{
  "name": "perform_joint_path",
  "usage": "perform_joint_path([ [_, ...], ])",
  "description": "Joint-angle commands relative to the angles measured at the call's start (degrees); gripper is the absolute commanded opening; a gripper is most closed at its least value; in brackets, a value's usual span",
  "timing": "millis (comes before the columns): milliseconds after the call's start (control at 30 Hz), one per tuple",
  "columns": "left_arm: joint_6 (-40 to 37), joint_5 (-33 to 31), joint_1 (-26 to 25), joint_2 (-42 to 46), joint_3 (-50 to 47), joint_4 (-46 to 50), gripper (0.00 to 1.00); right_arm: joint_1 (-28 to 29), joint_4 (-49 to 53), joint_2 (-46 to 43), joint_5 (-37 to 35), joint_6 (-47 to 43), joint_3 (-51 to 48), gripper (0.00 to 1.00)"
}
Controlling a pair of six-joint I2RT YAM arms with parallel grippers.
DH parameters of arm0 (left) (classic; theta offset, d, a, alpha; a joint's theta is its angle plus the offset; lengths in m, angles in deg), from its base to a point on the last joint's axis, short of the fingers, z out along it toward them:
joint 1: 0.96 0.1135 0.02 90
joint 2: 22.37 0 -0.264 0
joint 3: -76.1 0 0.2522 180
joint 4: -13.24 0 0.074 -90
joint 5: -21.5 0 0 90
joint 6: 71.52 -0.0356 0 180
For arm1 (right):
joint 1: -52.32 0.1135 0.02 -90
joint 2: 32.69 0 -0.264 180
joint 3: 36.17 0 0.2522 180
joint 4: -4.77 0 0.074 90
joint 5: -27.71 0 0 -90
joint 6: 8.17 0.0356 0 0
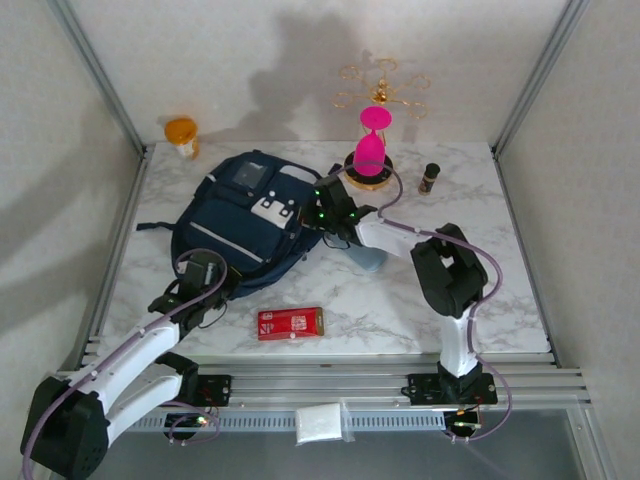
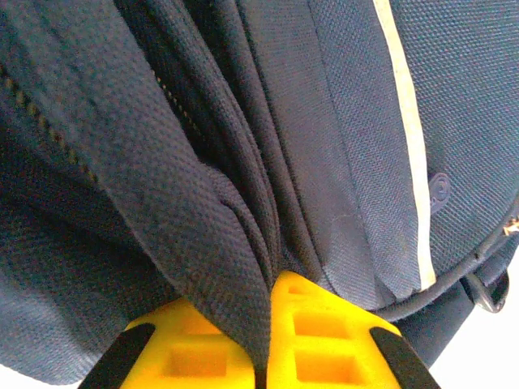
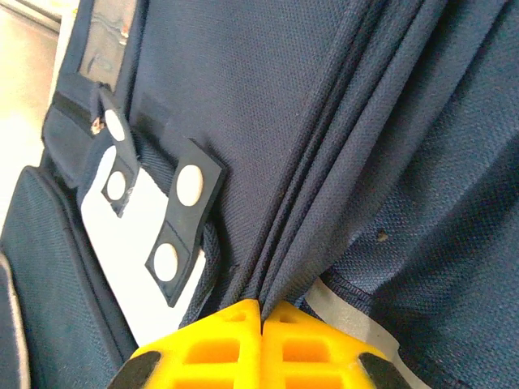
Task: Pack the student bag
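Note:
The student bag [image 1: 245, 215], a large navy backpack with white front patches and a light stripe, lies on the marble table at the back left. My left gripper [image 1: 222, 278] is at the bag's near edge, its yellow fingers [image 2: 324, 324] shut on a pinched fold of the navy fabric [image 2: 235, 235]. My right gripper [image 1: 318, 212] is at the bag's right side, next to the white patch [image 3: 138, 267] with snap tabs. It is shut on gathered folds of the bag's cloth [image 3: 324, 203], which rise from between the fingertips.
A red box [image 1: 290, 323] lies near the table's front edge. A light-blue pencil case [image 1: 372, 258] is partly under the right arm. At the back stand an orange bottle [image 1: 182, 135], a pink hourglass-shaped ornament [image 1: 371, 145] and a small dark bottle [image 1: 429, 177].

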Motion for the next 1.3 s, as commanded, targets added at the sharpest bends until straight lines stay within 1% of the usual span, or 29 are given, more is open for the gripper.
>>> perform_joint_path([
  [0,-2.4,-0.5,-0.8,-1.8,3.1,-4.6,0.07,0.2,-3.7,-7.7,1.5,-0.7,-6.1,0.00],
  [100,-4.6,-1.7,-0.1,-5.4,5.3,-5.5,0.07,0.2,-6.0,-13.1,1.2,0.8,-12.5,0.00],
  [233,-8.6,-1.5,1.9,-11.3,9.3,-7.2,0.08,0.2,-10.6,-19.4,2.0,4.7,-20.8,0.00],
  [333,-11.0,-2.7,2.9,-14.2,11.3,-6.7,0.11,0.2,-13.1,-21.1,2.7,6.3,-23.1,0.00],
  [400,-12.1,-4.1,3.0,-15.0,11.4,-6.2,0.18,0.2,-15.9,-20.9,3.2,7.7,-24.3,0.00],
  [433,-12.6,-4.2,3.1,-14.9,11.2,-5.7,0.23,0.2,-18.5,-20.8,4.2,8.8,-25.1,0.00],
  [467,-13.4,-3.9,3.1,-14.5,11.4,-4.3,0.31,0.3,-19.6,-20.9,4.2,9.6,-25.3,0.00],
  [533,-15.0,-3.5,3.0,-12.7,12.2,-0.2,0.45,0.7,-19.5,-21.8,1.6,10.2,-25.4,0.00],
  [600,-16.4,-4.4,2.3,-9.0,13.0,4.7,0.52,0.9,-21.2,-23.2,-0.5,10.4,-26.7,0.00],
  [700,-15.4,-7.5,-0.7,-3.0,15.0,11.8,0.57,1.1,-24.3,-24.2,-0.6,9.9,-28.3,0.00],
  [800,-12.9,-7.6,-7.3,-1.3,17.0,12.4,0.62,2.1,-24.6,-24.4,-1.7,9.3,-28.8,0.00],
  [867,-11.3,-8.5,-12.7,-4.3,20.0,12.7,0.63,3.2,-25.7,-24.5,-3.3,9.5,-29.7,0.00],
  [933,-9.9,-12.7,-19.0,-9.6,24.8,14.0,0.63,3.6,-29.7,-23.9,-2.3,10.8,-31.4,0.00],
  [1000,-9.1,-15.3,-23.9,-15.1,29.2,13.5,0.63,3.8,-33.3,-23.6,-1.7,11.8,-33.0,0.00],
  [1033,-8.2,-15.4,-25.1,-17.7,30.8,12.9,0.63,3.9,-35.1,-23.5,-1.6,12.2,-33.8,0.00],
  [1100,-6.1,-14.4,-25.2,-21.2,32.2,11.2,0.62,3.9,-37.7,-23.3,-0.8,12.6,-34.5,0.00],
  [1200,-2.6,-16.5,-25.3,-24.6,33.3,10.7,0.58,4.5,-38.7,-23.7,-0.8,12.9,-34.7,0.00],
  [1267,-0.4,-18.9,-25.2,-26.6,34.7,12.6,0.56,5.1,-39.6,-23.8,-1.1,12.7,-35.1,0.00],
])
